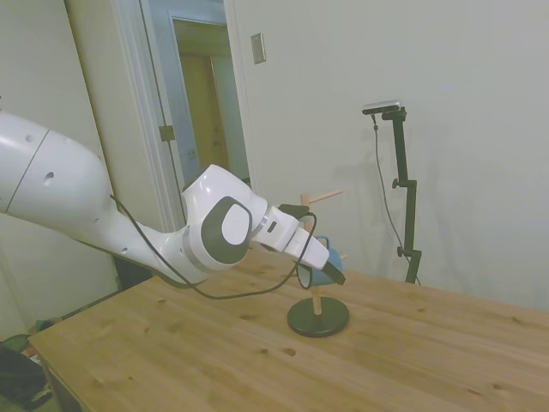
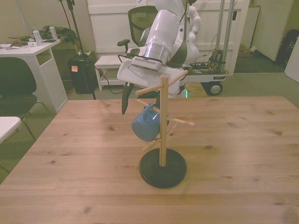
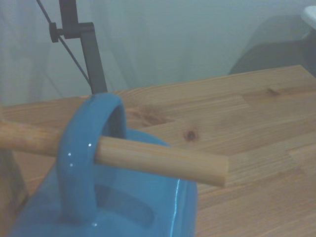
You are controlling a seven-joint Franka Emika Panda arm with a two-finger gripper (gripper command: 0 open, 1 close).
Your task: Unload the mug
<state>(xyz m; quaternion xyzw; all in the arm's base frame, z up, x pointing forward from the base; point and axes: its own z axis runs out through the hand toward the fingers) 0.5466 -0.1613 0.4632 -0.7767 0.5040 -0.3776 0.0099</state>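
The blue mug (image 2: 145,127) hangs by its loop handle on a middle peg of a wooden mug tree (image 2: 163,135) with a black round base (image 2: 162,171). My gripper (image 2: 140,105) reaches down just behind and above the mug and is open. One dark finger (image 2: 125,100) shows off the mug's side toward the front view's left; the other is hidden behind the post. In the side view much of the mug (image 1: 320,275) shows around the gripper (image 1: 333,273). The wrist view shows the handle (image 3: 81,163) threaded on the peg (image 3: 158,160).
The tree carries several other bare pegs, one (image 2: 181,122) pointing to the front view's right and one (image 1: 324,196) high up. The wooden table (image 2: 243,154) spreads wide around the base. Beyond it stand a white desk (image 2: 32,51) and an office chair (image 2: 140,21).
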